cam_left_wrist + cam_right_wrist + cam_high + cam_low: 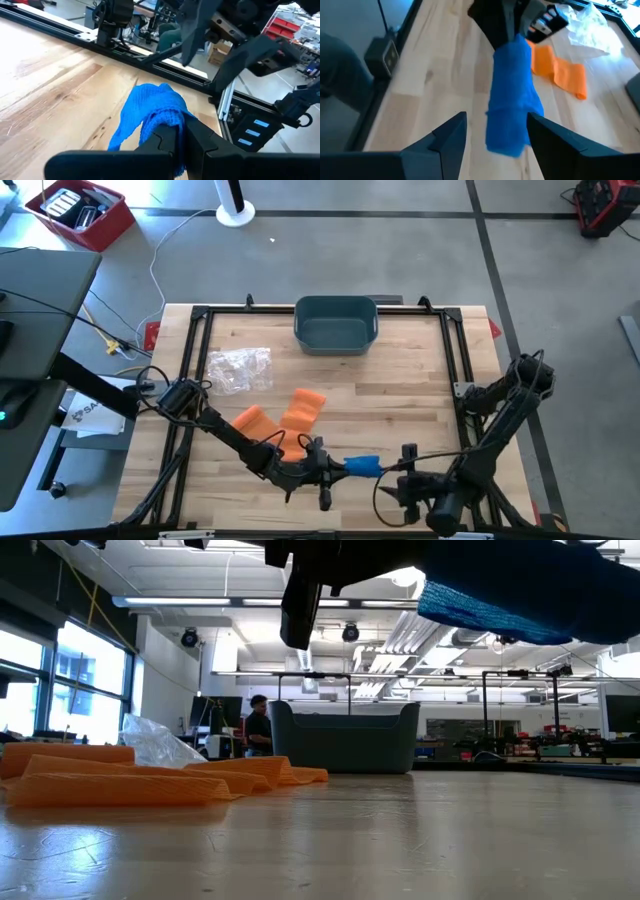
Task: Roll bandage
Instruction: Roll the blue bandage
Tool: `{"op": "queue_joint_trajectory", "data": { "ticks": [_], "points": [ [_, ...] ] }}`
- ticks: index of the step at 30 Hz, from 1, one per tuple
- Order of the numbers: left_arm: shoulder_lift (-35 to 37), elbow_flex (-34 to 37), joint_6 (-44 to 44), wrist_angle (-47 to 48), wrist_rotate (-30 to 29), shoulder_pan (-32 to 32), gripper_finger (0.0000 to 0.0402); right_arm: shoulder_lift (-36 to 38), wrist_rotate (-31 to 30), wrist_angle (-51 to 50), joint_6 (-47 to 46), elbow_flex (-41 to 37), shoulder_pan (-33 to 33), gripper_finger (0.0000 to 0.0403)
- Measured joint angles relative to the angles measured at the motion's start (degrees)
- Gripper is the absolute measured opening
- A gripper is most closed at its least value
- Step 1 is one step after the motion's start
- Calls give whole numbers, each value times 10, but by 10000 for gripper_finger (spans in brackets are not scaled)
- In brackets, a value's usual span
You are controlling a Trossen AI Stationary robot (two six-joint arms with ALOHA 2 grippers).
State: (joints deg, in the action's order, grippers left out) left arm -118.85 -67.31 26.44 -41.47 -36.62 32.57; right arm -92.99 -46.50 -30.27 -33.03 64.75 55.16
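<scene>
A blue bandage (362,466), loosely bunched into a short roll, hangs above the table near its front edge; the low view shows the blue bandage (490,610) well clear of the wood. My left gripper (335,467) reaches in from the left and is shut on it. My right gripper (400,472) faces it from the right, open. In the right wrist view its fingers (451,131) stand on either side of the roll's free end (512,120) without touching it. Two orange bandages (303,408) lie flat on the table behind. My left gripper pinches the blue bandage's left end (161,116) between its two fingers. The fingers come in nearly level from the table's left and lie along the roll. The rest of the bandage sticks out past the fingertips toward the right arm, lifted clear of the table.
A dark blue-grey bin (336,322) stands at the table's far edge. A crumpled clear plastic bag (240,368) lies at the left, behind the second orange bandage (255,423). A black frame (200,315) runs round the tabletop. A person shows far off in the low view.
</scene>
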Motion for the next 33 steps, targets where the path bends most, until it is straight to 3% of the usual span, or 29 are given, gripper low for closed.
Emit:
{"op": "queue_joint_trajectory", "data": {
  "ticks": [6,13,25,29,33],
  "points": [
    [0,0,0,-7,-1,0,6,0,11,18,11,0,-31,201],
    [-1,1,0,-16,-1,0,6,-27,104,31,38,0,-76,201],
    [-1,0,-10,-23,4,1,6,-92,152,25,45,0,-88,201],
    [-1,0,-11,-23,2,2,6,-78,182,-24,21,0,-80,201],
    [-1,0,-12,-22,-1,1,6,-54,184,-127,-61,0,-61,201]
  ]
}}
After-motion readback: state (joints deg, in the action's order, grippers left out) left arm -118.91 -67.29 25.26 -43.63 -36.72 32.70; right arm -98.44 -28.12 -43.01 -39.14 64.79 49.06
